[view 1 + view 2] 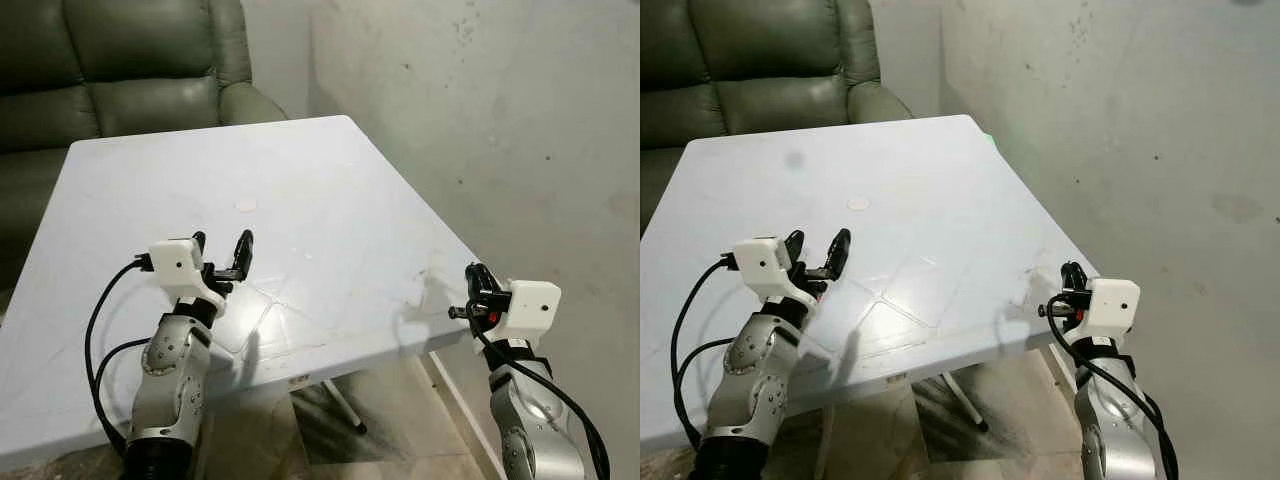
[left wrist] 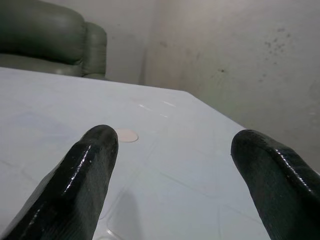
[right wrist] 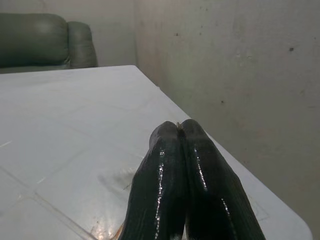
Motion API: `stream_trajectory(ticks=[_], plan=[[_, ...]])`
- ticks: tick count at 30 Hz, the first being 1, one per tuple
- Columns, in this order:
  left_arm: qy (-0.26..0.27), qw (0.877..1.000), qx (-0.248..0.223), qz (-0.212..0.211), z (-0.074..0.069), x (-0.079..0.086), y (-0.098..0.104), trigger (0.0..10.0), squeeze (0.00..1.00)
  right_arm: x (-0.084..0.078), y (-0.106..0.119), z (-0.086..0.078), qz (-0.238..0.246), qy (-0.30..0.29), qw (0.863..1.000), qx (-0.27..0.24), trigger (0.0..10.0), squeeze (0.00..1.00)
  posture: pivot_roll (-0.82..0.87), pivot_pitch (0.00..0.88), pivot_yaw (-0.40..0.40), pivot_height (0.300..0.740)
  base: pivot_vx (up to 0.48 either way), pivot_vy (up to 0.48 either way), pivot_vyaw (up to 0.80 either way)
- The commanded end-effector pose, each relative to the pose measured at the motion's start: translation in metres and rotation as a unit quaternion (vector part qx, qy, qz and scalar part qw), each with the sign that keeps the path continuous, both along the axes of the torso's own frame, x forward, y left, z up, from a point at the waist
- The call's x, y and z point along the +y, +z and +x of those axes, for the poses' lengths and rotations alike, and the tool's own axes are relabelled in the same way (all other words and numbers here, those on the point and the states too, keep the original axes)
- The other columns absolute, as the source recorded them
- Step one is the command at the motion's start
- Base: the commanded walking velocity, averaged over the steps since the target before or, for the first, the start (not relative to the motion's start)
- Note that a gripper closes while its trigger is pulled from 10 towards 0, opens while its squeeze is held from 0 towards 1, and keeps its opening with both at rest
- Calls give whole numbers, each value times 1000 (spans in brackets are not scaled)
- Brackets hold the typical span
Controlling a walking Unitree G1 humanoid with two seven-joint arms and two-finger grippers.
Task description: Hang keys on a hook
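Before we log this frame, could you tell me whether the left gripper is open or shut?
Open. The left gripper hovers over the white table, its two black fingers spread wide with bare tabletop visible between them.

i see my left gripper [image 1: 222, 250] raised in front, its two black fingers [image 2: 85, 180] spread wide apart. my right gripper [image 1: 478, 281] is held up on the right side, fingers [image 3: 170, 185] pressed tightly together.

1. No readable text, label, brand, number or sign in any view.
2. Small label patch under the table's [image 1: 300, 230] near edge, lower centre of the frame: too small to read.
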State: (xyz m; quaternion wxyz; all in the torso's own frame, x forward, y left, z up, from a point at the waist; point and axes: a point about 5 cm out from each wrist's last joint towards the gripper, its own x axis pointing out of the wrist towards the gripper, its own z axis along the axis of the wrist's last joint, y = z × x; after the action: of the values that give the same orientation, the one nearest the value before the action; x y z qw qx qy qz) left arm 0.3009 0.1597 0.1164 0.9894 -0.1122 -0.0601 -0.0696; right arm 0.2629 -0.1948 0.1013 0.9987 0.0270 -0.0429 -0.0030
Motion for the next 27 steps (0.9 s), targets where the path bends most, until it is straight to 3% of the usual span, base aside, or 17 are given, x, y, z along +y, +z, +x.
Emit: stream_trajectory(ticks=[1, 6, 12, 15, 27], plan=[[0, 1000, -7, 9, 1, 0, 4, 10000, 0, 1, 4, 2, 0, 5, 1000, -6, 10000, 0, -1, 0, -18, 740, 0, 0, -525], [-8, 1000, -12, 15, 0, -1, 5, 10000, 0, 1, 4, 1, -1, 7, 1000, -5, 10000, 0, -1, 0, -20, 740, 0, 0, -525], [-2, 1000, -5, 18, -1, -1, 3, 10000, 0, 2, 4, 1, -2, 10, 1000, -5, 10000, 0, -2, 0, -21, 740, 0, -480, -525], [-2, 1000, -7, -7, -1, -2, 3, 10000, 0, 1, 4, 0, -3, 10, 1000, -4, 10000, 0, -5, 0, -22, 740, 0, 0, -525], [2, 1000, -3, -6, -3, -3, 2, 10000, 0, -1, 5, -1, -7, 13, 1000, -1, 10000, 0, -6, 0, -32, 740, 0, 0, -525]])
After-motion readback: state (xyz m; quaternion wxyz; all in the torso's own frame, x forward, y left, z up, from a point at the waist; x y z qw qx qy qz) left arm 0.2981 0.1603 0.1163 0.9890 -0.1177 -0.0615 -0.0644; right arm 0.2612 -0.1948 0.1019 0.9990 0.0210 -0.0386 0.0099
